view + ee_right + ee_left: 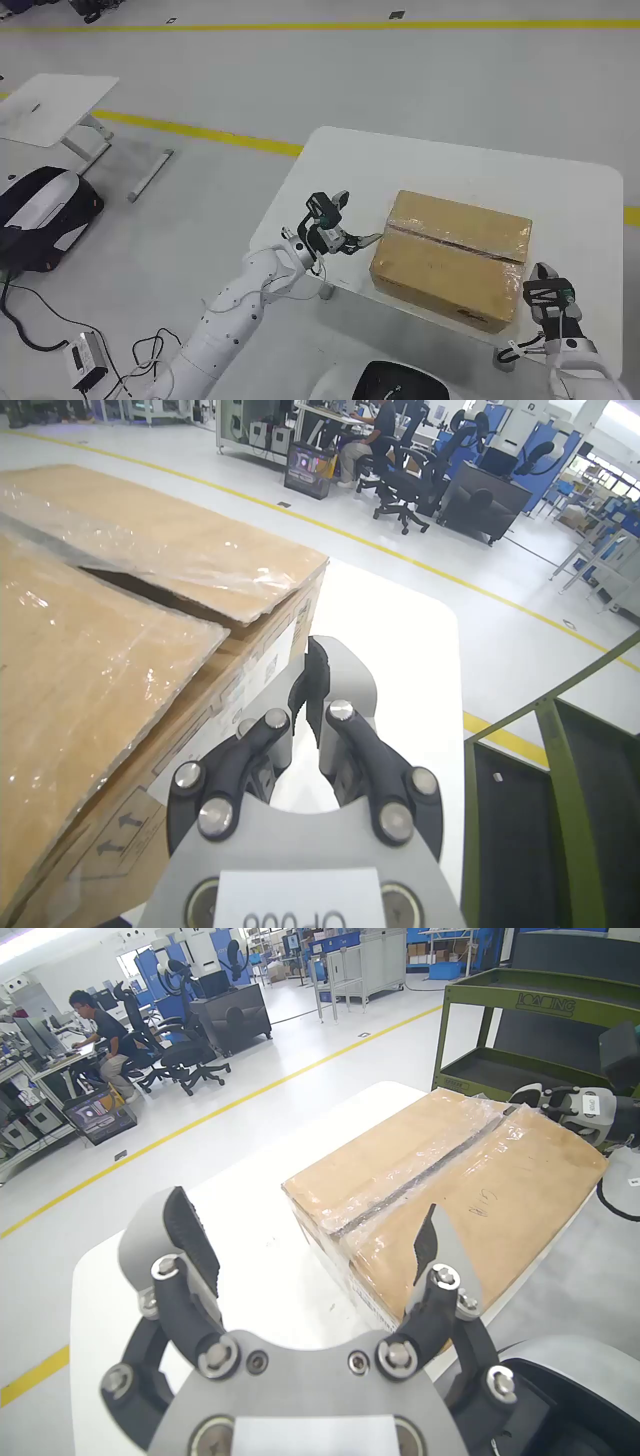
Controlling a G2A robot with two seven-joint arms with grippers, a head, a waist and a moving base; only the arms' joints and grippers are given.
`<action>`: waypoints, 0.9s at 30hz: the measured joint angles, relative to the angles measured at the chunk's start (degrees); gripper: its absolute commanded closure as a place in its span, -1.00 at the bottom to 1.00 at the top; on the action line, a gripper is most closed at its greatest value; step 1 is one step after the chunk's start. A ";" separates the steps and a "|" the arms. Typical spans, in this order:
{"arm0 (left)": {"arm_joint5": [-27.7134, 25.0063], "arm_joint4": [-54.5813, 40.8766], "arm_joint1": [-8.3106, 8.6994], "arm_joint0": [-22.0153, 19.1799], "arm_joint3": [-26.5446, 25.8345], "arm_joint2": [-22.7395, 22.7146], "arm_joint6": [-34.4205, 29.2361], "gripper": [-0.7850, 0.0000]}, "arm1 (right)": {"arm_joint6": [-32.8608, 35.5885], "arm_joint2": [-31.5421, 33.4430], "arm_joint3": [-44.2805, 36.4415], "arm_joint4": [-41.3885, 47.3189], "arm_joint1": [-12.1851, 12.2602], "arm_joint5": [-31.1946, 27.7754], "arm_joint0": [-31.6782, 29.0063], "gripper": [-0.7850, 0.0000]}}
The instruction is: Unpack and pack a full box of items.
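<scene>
A brown cardboard box (450, 255) wrapped in clear film lies on the white table (450, 165). Its two top flaps meet along a dark seam (425, 1173). My left gripper (358, 218) stands open at one short end of the box (450, 1178), one finger (432, 1238) over the box's corner and the other (192, 1228) over bare table. My right gripper (312, 660) is shut on nothing, close beside the opposite end face of the box (100, 600). There the flap ends are slightly raised, leaving a dark gap (130, 585). The right gripper (530, 1098) also shows past the box's far end.
A green cart (550, 750) stands right beside the table's edge near my right arm, also seen as the green cart (500, 1028) behind the box. Bare table (240, 1208) lies on the far side of the box. A small white side table (50, 105) stands farther off on the floor.
</scene>
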 measured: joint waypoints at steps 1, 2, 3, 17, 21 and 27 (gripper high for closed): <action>0.00 0.00 0.00 0.00 0.00 0.00 0.00 -1.00 | -0.01 -0.67 0.24 0.59 -0.16 -0.66 0.30 1.00; 0.00 0.00 0.00 0.00 0.00 0.00 0.00 -1.00 | -0.07 -1.08 0.47 1.57 -0.27 -1.22 0.56 1.00; 0.00 0.00 0.00 0.00 0.00 0.00 0.00 -1.00 | -0.10 -1.49 0.68 2.09 -0.35 -1.55 0.81 1.00; 0.00 0.00 0.00 0.00 0.00 0.00 0.00 -1.00 | -1.66 -5.48 2.70 1.36 -1.55 -1.09 2.94 1.00; 0.00 0.00 0.00 0.00 0.00 0.00 0.00 -1.00 | -2.63 -2.45 0.17 1.25 -1.22 1.60 -0.23 1.00; 0.01 0.00 0.00 0.00 -0.01 0.00 -0.01 -1.00 | -3.80 4.63 -6.20 2.22 -0.45 3.76 -8.08 1.00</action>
